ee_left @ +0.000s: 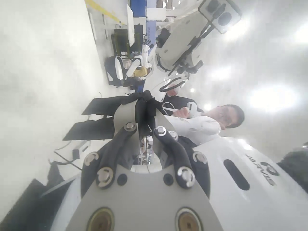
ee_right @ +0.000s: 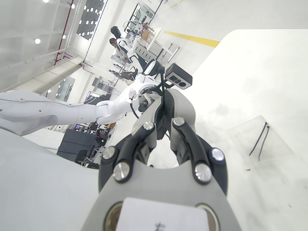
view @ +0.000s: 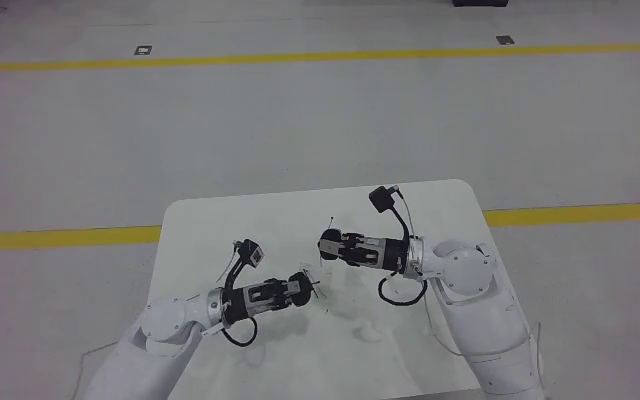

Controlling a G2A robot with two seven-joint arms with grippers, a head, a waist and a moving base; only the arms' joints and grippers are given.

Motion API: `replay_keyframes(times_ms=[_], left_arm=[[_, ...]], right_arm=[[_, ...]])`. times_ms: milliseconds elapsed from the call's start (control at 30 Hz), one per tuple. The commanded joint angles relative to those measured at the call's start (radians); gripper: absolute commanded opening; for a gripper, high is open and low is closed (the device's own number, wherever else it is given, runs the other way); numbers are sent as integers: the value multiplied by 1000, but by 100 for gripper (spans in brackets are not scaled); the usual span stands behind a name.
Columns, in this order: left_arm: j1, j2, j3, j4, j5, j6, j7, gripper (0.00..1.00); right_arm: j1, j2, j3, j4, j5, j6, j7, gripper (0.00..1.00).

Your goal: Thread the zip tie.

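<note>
The right gripper is pinched tight on a black zip tie, whose thin strap sticks out past the fingertips. In the top view this gripper hangs over the middle of the white table, facing the left gripper, near it but apart. The left gripper's fingers are pressed together, with black at their tips; I cannot tell whether a tie sits between them. Two more black ties lie side by side in a clear tray on the table
</note>
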State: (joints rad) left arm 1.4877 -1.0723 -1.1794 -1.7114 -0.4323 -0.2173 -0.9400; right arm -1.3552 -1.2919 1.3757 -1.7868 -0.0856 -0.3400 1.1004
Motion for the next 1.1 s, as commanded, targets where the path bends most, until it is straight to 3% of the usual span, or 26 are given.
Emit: replay_keyframes(times_ms=[0, 300, 533, 667, 900, 1067], left_arm=[[5, 3, -6, -23, 56, -38, 30, 0], [56, 21, -60, -140, 208, -121, 88, 0], [56, 21, -60, -140, 208, -121, 88, 0], [53, 23, -64, -164, 272, -123, 117, 0], [85, 34, -77, -218, 379, -123, 131, 0], [96, 39, -81, -220, 342, -123, 117, 0]], right_arm=[[0, 0, 0, 0, 0, 0, 0, 0], [0, 0, 0, 0, 0, 0, 0, 0], [0, 0, 0, 0, 0, 0, 0, 0], [-6, 4, -7, -21, -48, 0, -39, 0], [-6, 33, -34, -92, -189, 0, -115, 0], [-1, 66, -94, -112, -258, 0, -201, 0]])
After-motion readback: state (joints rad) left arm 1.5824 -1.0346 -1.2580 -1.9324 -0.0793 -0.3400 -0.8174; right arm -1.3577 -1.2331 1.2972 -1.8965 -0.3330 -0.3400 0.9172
